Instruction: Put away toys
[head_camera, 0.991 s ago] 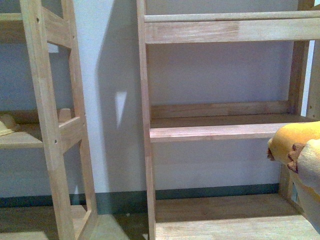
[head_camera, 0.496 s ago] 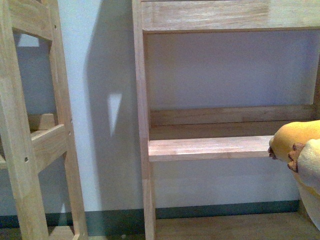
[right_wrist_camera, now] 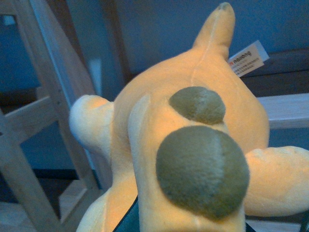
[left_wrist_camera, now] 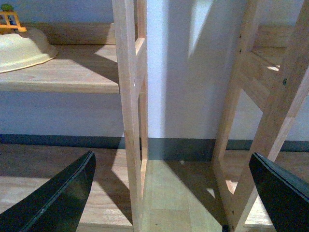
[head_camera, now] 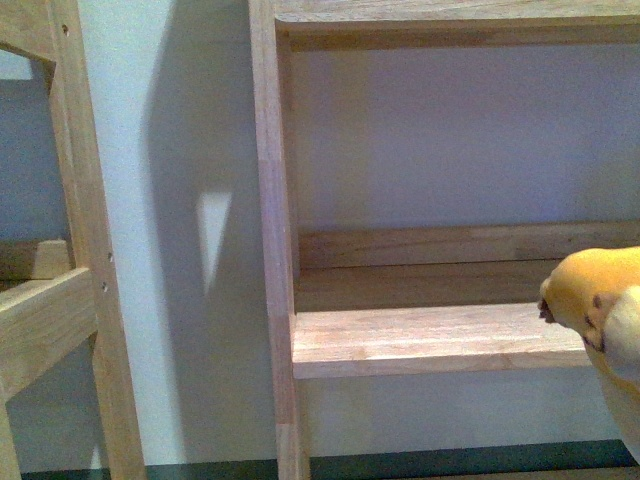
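the orange-yellow plush animal [head_camera: 592, 300] sits at the right edge of my front view, overlapping the right end of the pale wooden shelf board [head_camera: 430, 340]. the board is bare leftward to its upright post [head_camera: 272, 250]. the right wrist view has plush filling its middle, so i cannot tell the right hand's grip. only the left wrist view shows the left hand [left_wrist_camera: 172, 154], spread wide and empty.
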`<state>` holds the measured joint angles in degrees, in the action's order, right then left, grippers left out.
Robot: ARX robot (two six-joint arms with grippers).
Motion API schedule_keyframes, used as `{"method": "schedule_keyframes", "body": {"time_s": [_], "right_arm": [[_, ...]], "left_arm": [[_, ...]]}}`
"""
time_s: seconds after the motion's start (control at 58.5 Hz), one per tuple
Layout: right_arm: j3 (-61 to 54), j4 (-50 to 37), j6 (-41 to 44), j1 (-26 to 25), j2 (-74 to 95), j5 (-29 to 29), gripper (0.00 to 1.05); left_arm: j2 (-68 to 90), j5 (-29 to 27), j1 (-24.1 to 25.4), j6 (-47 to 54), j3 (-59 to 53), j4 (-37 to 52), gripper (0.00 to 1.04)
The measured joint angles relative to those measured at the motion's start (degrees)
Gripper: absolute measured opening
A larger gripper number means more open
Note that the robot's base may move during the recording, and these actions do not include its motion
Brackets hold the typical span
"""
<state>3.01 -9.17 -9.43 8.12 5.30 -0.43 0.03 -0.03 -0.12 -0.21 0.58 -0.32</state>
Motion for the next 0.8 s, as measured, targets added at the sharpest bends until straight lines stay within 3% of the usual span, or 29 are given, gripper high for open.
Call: {"method": "schedule_keyframes", "body": {"time_s": [0.12,0.462,0.598,0.803], "right_arm": [[5.1,4.4,3.2,-1.1,4.1,3.2,0.08],[29.5,2.4,6.4,-10.5,18.0,-5.4,0.08],[41.6,-0.4,6.6,-10.4,27.8,-5.6,0.08],[62.0,-0.4,8.9,-4.8,45.7,-2.7,0.08]], "left_arm": [[0.0,0.0,0.0,0.0,0.0,0.0,0.98],[0.0,0.0,0.0,0.0,0.0,0.0,0.98],[0.0,0.0,0.0,0.0,0.0,0.0,0.98],[0.0,0.0,0.0,0.0,0.0,0.0,0.98]]}}
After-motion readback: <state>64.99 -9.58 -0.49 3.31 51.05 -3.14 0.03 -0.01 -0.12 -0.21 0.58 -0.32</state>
